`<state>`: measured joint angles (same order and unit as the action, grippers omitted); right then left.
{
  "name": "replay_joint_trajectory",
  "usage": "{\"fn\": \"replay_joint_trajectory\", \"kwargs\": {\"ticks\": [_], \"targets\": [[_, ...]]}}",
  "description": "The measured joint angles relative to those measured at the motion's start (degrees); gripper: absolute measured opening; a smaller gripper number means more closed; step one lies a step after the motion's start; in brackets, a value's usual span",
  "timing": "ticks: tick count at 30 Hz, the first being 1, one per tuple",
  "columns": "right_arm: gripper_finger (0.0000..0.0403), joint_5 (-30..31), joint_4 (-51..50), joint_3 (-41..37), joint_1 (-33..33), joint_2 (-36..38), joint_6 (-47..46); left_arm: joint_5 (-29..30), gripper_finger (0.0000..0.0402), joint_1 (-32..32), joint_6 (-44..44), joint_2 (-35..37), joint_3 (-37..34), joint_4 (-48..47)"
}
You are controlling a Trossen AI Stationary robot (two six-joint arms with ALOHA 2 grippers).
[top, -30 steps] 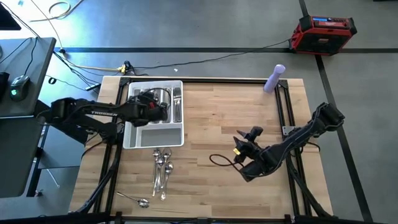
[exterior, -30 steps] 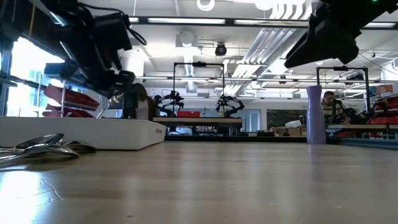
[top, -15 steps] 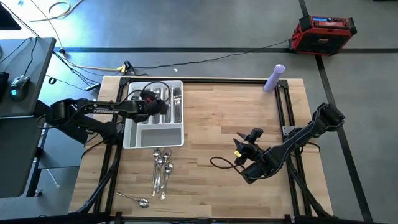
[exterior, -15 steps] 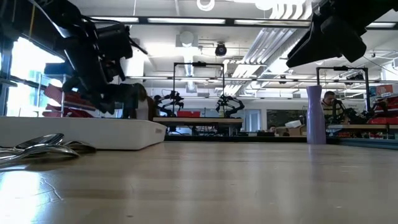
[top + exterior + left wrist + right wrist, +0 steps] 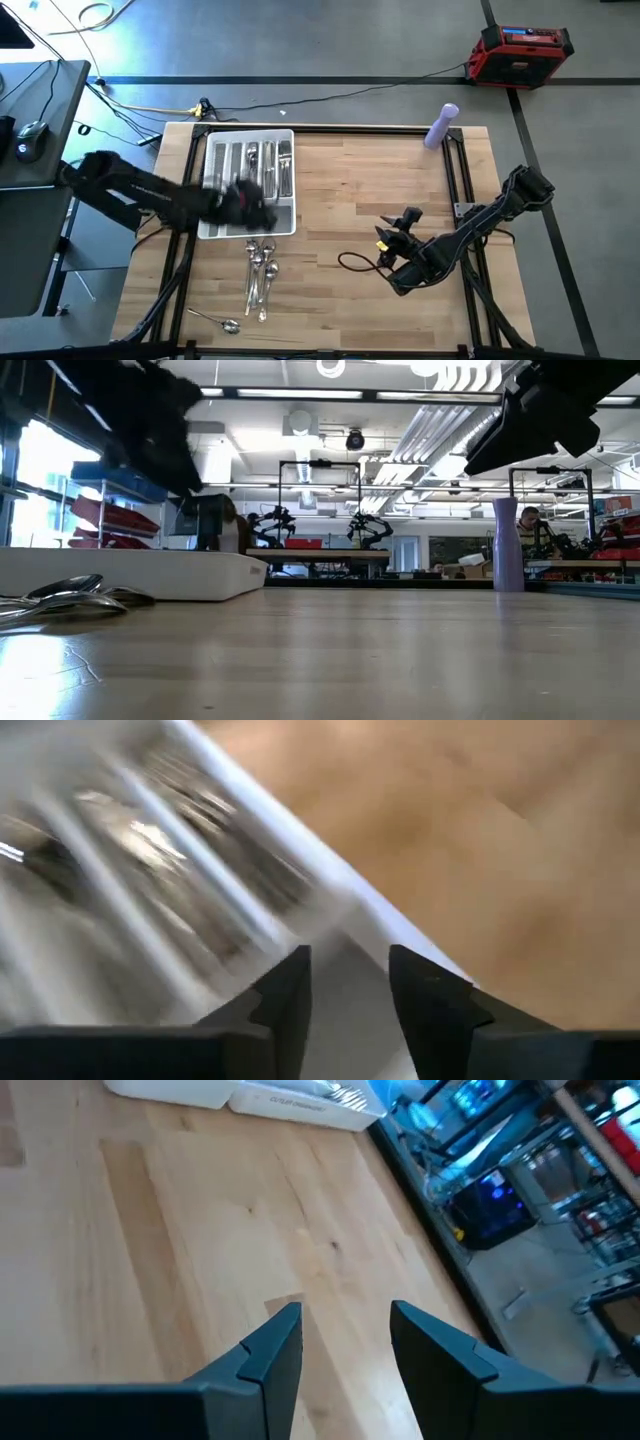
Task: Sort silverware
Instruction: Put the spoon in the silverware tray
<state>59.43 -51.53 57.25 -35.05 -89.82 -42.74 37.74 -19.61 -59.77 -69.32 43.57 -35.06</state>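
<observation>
High view: left tool (image 5: pixel 250 203) over white tray (image 5: pixel 213 226), silverware (image 5: pixel 262 270) loose on tabletop (image 5: pixel 380 180) just beside tray. Left wrist view: fingers (image 5: pixel 285 1005) apart, empty. Right wrist view: right tool (image 5: pixel 345 1345) fingers apart above bare wood.

A pale butcher-block table (image 5: pixel 380 190) with a black frame along its edges carries everything. Toward its far left corner sits a white compartmented tray (image 5: pixel 285 222). Just in front of the tray, a cluster of loose spoons (image 5: pixel 261 268) lies on the bare wood, and one more spoon (image 5: pixel 222 323) lies apart near the front edge. A lavender bottle (image 5: pixel 441 126) stands upright at the far edge, well away from the tray.
</observation>
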Motion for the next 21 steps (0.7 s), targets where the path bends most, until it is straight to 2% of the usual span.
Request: {"fn": "replay_joint_trajectory", "kwargs": {"ticks": [4, 8, 13, 16, 19, 21], "targets": [[0.0138, -1.5, 0.0, 0.0, 0.0, 0.0, -2.0, 2.0, 0.0088, -15.4, -10.7, -7.4, 1.5, 3.9], [0.0138, -2.5, 1.1, 0.0, -0.1, 0.0, -3.5, 2.3, 0.0053, -23.8, -19.7, -17.6, 9.4, -1.5], [0.0138, -2.9, 3.8, 0.0, -1.2, 0.0, -3.6, -4.1, 0.0007, -26.9, -27.6, -30.6, 25.8, -23.8], [0.0138, -4.1, 5.5, 0.0, -2.3, 0.0, -3.8, -5.3, 0.0006, -27.5, -32.3, -37.3, 34.4, -34.9], [0.0138, -5.5, 6.3, 0.0, -3.6, 0.0, -3.8, -7.7, 0.0013, -27.3, -34.7, -41.4, 38.7, -35.0], [0.0138, -6.0, 6.8, 0.0, -4.5, 0.0, -3.8, -11.0, 0.002, -26.6, -32.5, -43.2, 39.3, -31.9]]}}
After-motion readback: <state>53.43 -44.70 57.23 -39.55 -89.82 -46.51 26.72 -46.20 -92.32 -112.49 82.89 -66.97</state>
